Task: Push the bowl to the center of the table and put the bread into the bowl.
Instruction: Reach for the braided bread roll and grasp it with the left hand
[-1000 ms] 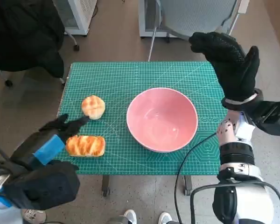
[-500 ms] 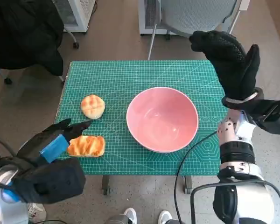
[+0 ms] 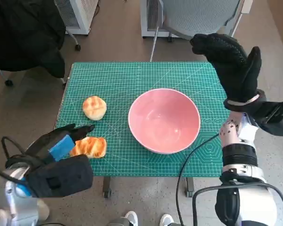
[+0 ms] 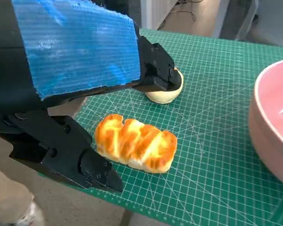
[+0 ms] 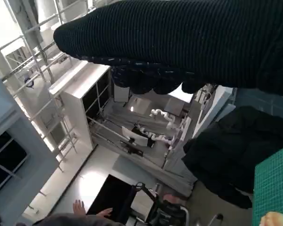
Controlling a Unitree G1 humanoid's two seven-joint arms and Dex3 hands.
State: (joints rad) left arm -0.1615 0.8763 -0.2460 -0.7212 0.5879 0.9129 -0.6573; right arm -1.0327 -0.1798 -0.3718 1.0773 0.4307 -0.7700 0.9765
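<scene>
Already near the table's centre, the pink bowl (image 3: pixel 163 120) waits as the left hand (image 3: pixel 61 143), fingers spread and empty, hovers beside the long bread (image 3: pixel 88 147), its length pointing toward the bowl; the right hand (image 3: pixel 231 61) hangs open, farther off.

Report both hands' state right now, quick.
Left hand: open, holding nothing, fingers spread beside the long bread.
Right hand: open, holding nothing, raised past the far right corner of the table.
</scene>
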